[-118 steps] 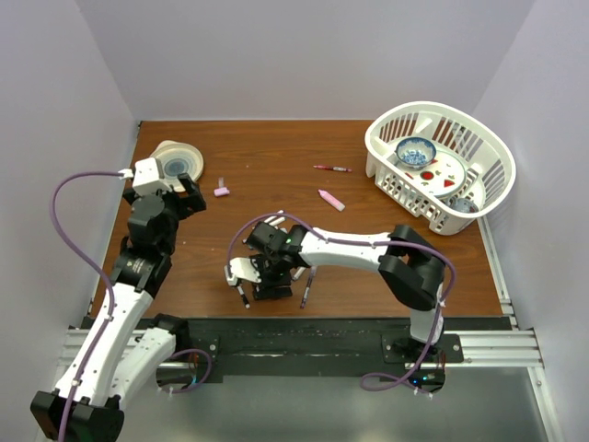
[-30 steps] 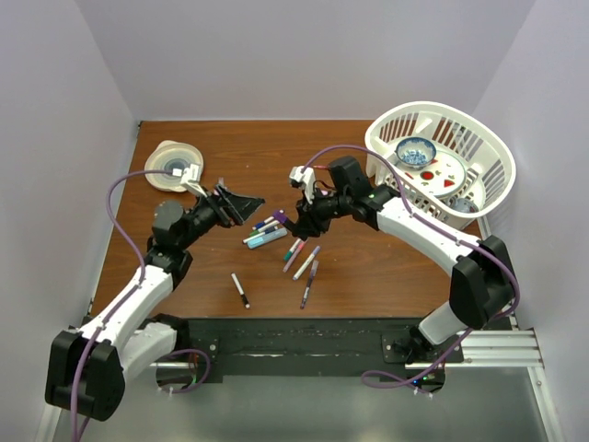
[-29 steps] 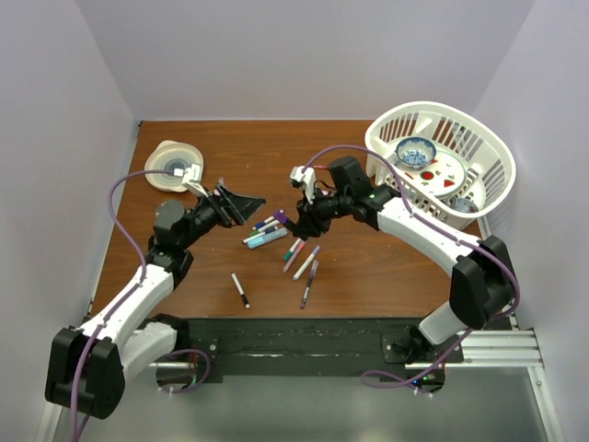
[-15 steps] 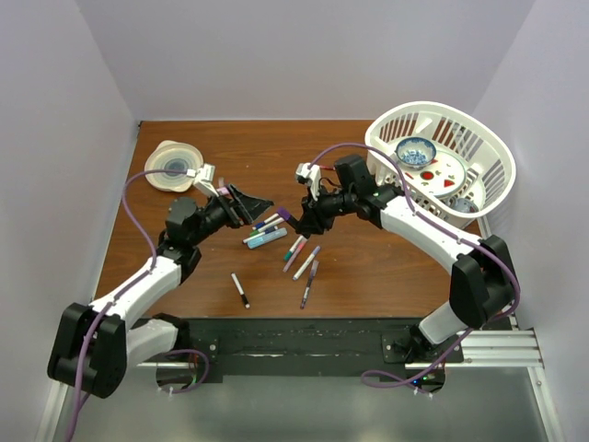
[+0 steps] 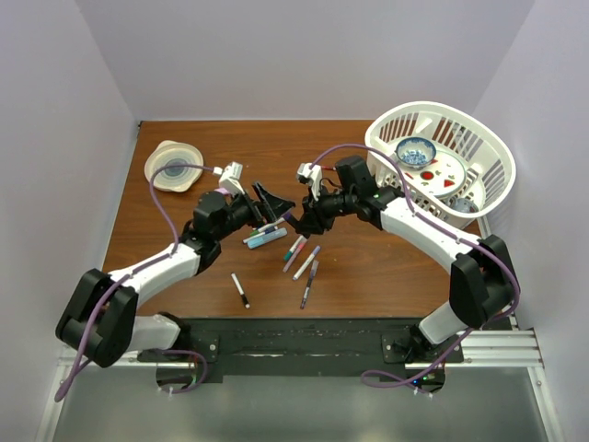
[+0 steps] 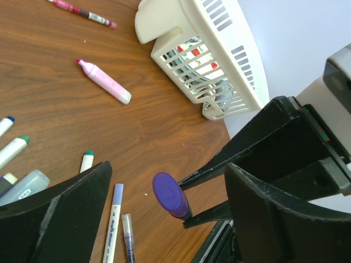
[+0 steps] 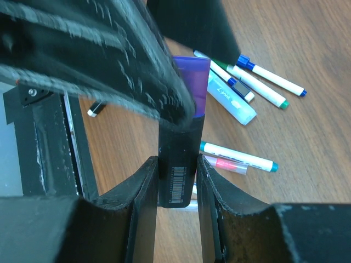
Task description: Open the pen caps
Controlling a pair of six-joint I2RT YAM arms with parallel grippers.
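**Purple cap sits between my left claw's fingers**

My right claw (image 7: pixel 175 189) pinches a thick, smooth black-barrelled highlighter (image 7: pixel 176 159) above the brown wood-grain bench (image 5: pixel 368 267). Its glossy purple plastic cap (image 6: pixel 170 195) points at my left claw (image 6: pixel 168 172). That claw is spread wide, and the cap lies between its matte black fingers, touching neither. Half a second ago this claw hung further left.
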